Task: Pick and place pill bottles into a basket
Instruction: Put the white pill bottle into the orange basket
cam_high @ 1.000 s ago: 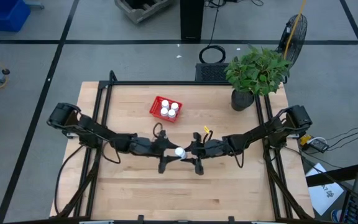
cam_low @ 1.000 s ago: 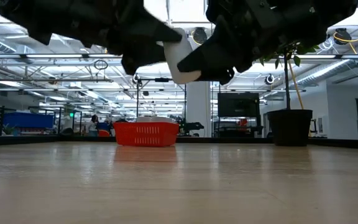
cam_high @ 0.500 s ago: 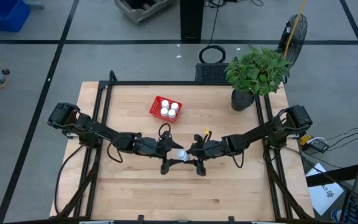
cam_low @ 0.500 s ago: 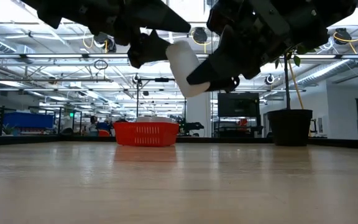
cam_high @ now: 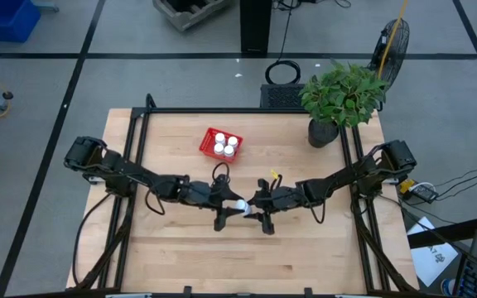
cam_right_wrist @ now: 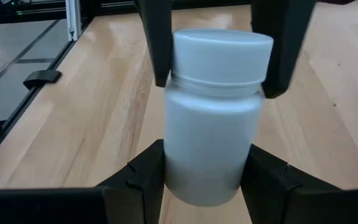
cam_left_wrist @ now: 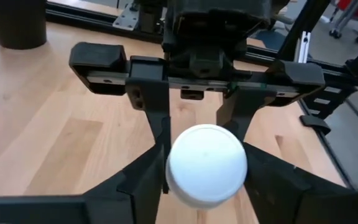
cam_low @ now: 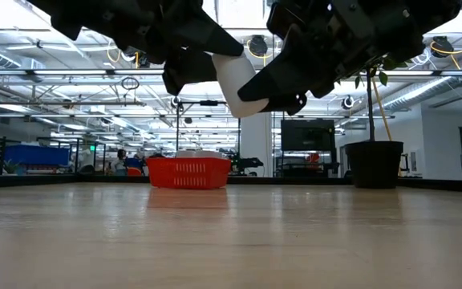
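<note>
White pill bottle (cam_high: 240, 205) hangs mid-table, left gripper (cam_high: 232, 204) and right gripper (cam_high: 252, 204) both clamping it, basket (cam_high: 221, 145) at twelve o'clock.

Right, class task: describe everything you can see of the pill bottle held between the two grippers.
The pill bottle is a small white cylinder, plastic by its look, with a wider flat white cap and no label in view. It hangs tilted in the air above the table, near its middle, touching no surface. The right gripper clamps its body; the left gripper has its fingers on either side of the cap. The red basket lies apart, farther back.
</note>
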Robot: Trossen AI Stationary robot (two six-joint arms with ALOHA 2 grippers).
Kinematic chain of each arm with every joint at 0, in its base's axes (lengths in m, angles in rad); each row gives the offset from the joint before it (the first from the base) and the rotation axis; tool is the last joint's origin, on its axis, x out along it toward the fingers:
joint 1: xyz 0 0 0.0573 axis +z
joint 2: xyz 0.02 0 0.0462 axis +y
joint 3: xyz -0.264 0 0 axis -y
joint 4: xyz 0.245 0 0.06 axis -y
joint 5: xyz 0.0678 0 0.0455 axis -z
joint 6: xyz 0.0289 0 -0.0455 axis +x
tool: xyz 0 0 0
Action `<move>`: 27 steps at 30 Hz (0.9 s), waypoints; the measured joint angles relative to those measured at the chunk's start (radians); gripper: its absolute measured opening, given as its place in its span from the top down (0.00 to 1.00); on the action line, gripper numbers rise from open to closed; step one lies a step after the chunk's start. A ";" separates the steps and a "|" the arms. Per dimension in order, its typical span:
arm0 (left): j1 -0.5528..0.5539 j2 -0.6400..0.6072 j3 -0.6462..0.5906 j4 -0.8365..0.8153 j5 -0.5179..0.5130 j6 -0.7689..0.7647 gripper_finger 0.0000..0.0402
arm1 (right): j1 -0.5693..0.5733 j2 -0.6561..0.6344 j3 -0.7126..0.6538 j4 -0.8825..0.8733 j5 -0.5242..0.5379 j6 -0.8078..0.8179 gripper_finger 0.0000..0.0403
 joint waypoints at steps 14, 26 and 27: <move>0.026 -0.015 -0.001 -0.035 0.050 -0.013 0.59 | -0.009 0.001 0.000 -0.002 0.055 -0.001 0.55; 0.038 -0.096 -0.002 -0.238 -0.029 -0.019 0.59 | -0.012 0.000 0.000 -0.065 0.088 -0.004 0.13; 0.037 -0.109 -0.002 -0.277 -0.047 -0.019 0.59 | -0.012 0.000 0.000 -0.072 0.088 0.000 0.12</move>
